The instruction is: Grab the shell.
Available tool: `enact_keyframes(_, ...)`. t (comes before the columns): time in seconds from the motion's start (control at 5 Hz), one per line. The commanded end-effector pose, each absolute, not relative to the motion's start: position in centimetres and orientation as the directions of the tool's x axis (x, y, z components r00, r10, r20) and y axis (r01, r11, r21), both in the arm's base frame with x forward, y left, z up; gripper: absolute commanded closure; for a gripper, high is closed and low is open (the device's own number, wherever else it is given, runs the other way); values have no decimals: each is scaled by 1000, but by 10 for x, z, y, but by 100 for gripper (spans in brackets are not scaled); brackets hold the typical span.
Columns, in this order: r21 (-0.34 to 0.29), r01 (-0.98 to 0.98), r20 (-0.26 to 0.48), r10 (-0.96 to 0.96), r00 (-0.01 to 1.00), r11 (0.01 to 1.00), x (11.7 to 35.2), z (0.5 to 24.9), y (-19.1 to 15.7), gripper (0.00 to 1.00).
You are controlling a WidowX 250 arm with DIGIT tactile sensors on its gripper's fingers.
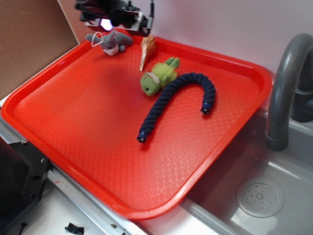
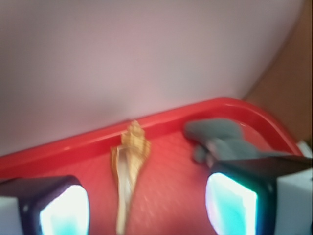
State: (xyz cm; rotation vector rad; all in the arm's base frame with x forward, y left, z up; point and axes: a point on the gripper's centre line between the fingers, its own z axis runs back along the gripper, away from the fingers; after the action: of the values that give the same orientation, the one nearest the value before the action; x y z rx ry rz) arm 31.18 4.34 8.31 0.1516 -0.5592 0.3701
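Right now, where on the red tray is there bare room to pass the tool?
Open: the red plastic tray's left and near half, up to the navy rope. Crowded: the far edge, where the grey plush animal, tan spiral shell and green plush toy cluster under the open tool.

One shell (image 1: 147,50), one grey plush animal (image 1: 111,42), one green plush toy (image 1: 159,76), one navy rope (image 1: 178,100), one red tray (image 1: 58,147), one faucet (image 1: 286,88)
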Motion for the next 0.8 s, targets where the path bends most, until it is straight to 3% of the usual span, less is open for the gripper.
enact_keyframes(0.0, 97, -390, 510, 291, 810, 916, 352, 48, 56, 0)
enact_keyframes(0.2, 118, -372, 487, 273, 830, 921, 357, 33, 55, 0)
enact_keyframes(0.4, 123, -353, 480, 256, 839, 927, 356, 31, 52, 87)
enact_keyframes(0.6, 132, -360, 477, 259, 840, 924, 352, 34, 49, 100)
